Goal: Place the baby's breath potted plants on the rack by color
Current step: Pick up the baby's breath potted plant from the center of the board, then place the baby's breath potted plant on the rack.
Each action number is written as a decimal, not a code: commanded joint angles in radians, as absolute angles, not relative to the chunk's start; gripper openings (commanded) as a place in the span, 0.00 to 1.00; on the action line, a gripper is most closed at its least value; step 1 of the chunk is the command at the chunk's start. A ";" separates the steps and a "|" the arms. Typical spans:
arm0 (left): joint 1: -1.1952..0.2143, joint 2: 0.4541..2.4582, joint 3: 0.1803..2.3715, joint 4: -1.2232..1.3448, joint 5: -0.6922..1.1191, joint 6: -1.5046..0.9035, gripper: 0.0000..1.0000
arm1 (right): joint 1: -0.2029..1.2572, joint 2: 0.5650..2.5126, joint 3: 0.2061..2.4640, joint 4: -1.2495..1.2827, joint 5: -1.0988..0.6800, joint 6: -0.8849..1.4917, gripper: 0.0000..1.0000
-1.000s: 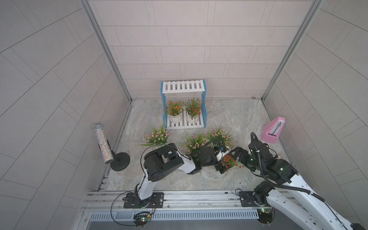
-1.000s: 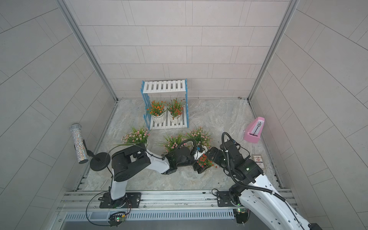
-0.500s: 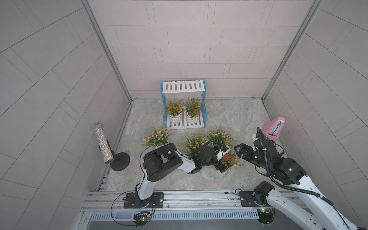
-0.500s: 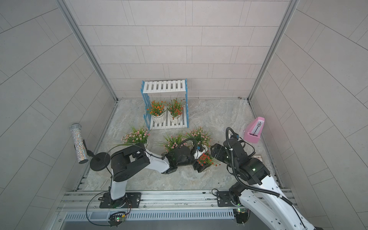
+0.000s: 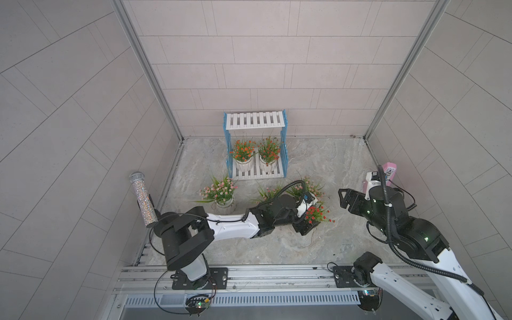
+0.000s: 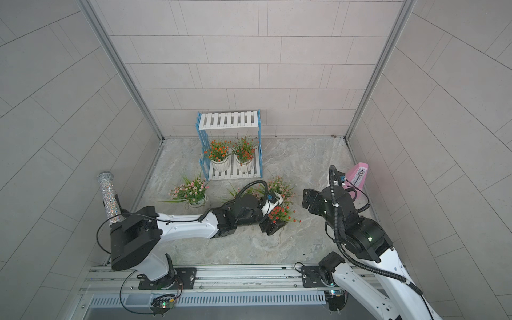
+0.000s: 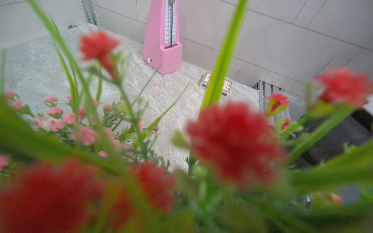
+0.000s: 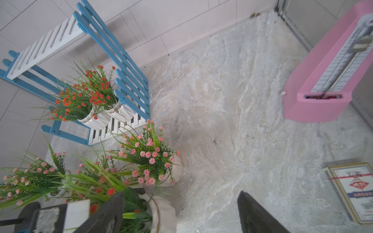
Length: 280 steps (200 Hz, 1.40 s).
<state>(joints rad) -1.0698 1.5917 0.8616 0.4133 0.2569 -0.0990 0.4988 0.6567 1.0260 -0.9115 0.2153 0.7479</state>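
Red-orange baby's breath potted plant (image 5: 316, 214) is in front of the rack (image 5: 256, 169), with the left gripper (image 5: 305, 227) at its pot (image 8: 162, 213); if the jaws pinch it I cannot tell. Right gripper (image 5: 341, 198) is spread, empty. Probably light, stems soft: hold the stiff ribbed pot.

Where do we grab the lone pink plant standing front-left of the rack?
Take the pink plant by its white ribbed pot, claw low and from the robot's side: the pot stands upright, its near wall bare under the blossoms, while leaves splay over the top and out to the left.
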 commanded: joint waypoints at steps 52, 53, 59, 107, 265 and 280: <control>-1.000 1.443 1.007 0.214 0.223 -0.117 0.84 | 0.489 0.638 1.034 -0.896 0.267 0.690 0.90; -0.998 1.442 1.007 0.213 0.223 -0.118 0.84 | 0.489 0.638 1.033 -0.896 0.267 0.690 0.90; -0.989 1.439 1.010 0.207 0.220 -0.116 0.84 | 0.489 0.635 1.028 -0.892 0.267 0.690 0.90; -0.897 1.426 1.040 0.172 0.173 -0.141 0.83 | 0.488 0.633 1.001 -0.867 0.264 0.686 0.90; -0.406 1.579 1.291 -0.001 0.119 -0.190 0.83 | 0.460 0.660 0.921 -0.760 0.215 0.663 0.90; -0.398 1.602 1.257 0.045 0.111 -0.195 0.84 | 0.442 0.661 0.908 -0.749 0.194 0.663 0.90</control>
<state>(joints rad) -0.4110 1.5772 1.2861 -0.0589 0.1253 -0.2028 0.4637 0.6640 0.9241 -0.7765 0.2127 0.6754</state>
